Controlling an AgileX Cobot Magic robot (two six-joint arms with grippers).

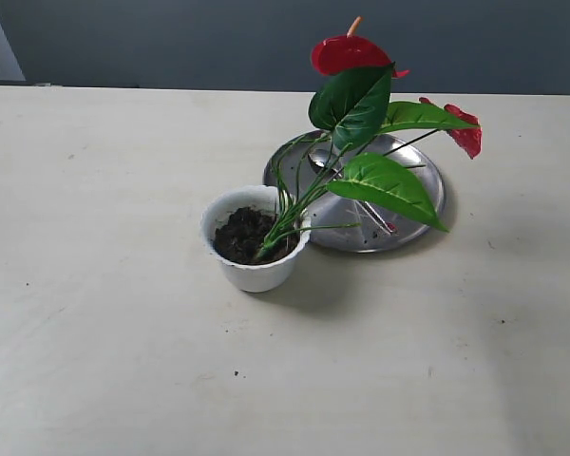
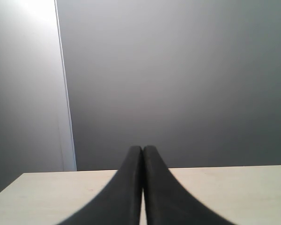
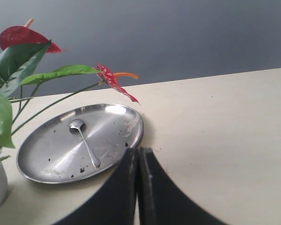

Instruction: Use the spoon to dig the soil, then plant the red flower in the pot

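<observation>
With both pincers closed and empty, the red flower [image 1: 361,104] leans toward two o'clock and may topple the pot [image 1: 254,271].

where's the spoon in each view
Exterior view: the spoon lies on the steel plate, right of the pot, mostly hidden by green leaves.
Left wrist view: not in it.
Right wrist view: the spoon lies in plain sight near the plate's middle.
Shared landmark: the plate with the red flower leaning over it.
</observation>
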